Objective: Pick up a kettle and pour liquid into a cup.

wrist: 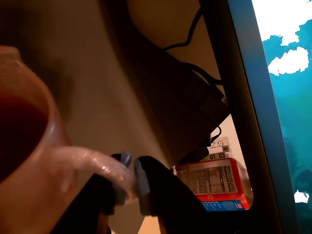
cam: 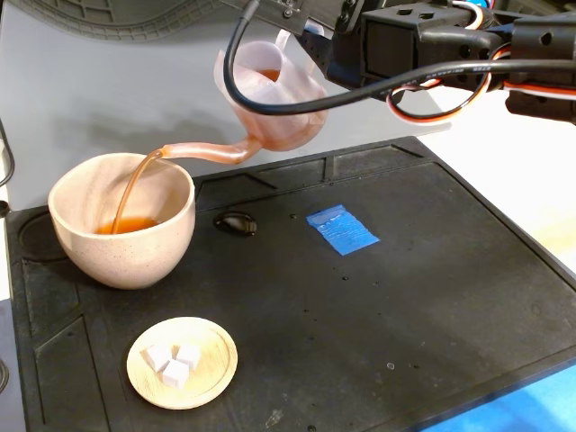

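The translucent pinkish kettle hangs tilted in the air above the black mat, its long spout pointing left and down. A thin orange-red stream of liquid runs from the spout tip into the beige speckled cup, which holds a pool of it. My gripper is shut on the kettle's whitish loop handle. In the wrist view the kettle's body fills the left side, with dark liquid inside. In the fixed view my arm comes in from the upper right and the fingers are at the top edge, above the kettle.
A black work mat covers the table. On it lie a small wooden dish with white cubes, a dark oval puddle and a piece of blue tape. A black cable loops in front of the kettle. A red box shows in the wrist view.
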